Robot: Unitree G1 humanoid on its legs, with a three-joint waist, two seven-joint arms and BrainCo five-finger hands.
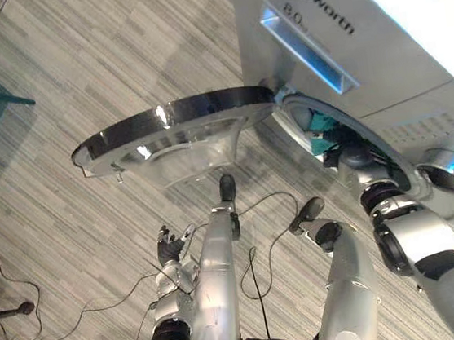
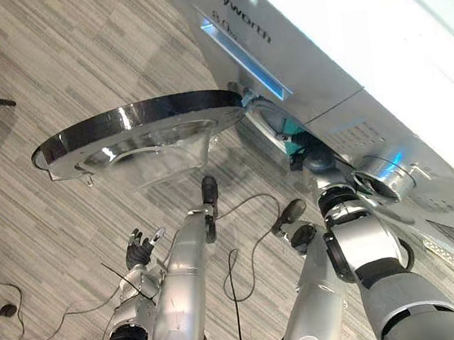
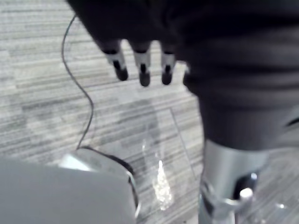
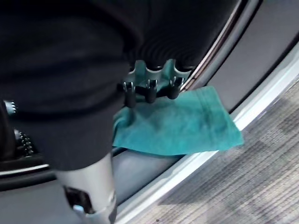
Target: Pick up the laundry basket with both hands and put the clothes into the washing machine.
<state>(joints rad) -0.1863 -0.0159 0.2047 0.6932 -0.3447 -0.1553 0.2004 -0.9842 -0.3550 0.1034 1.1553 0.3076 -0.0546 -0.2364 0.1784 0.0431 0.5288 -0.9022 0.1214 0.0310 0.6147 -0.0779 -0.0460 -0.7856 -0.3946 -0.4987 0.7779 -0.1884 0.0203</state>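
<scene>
Teal towelling cloth (image 4: 177,126), likely soft, light and limp, best gathered by a bunched fold, drapes over the door lip (image 4: 201,158) of the silver front-loading washing machine (image 1: 377,46) beneath the right hand (image 4: 149,86), its fingers open, while the left hand (image 3: 142,65) hangs slack-fingered, empty.

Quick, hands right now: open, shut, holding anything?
Left hand: open, holding nothing.
Right hand: open, fingers straight by the teal cloth at the silver washing machine's opening.

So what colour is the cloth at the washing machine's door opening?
The cloth is plain teal, clearest in the right wrist view.
</scene>
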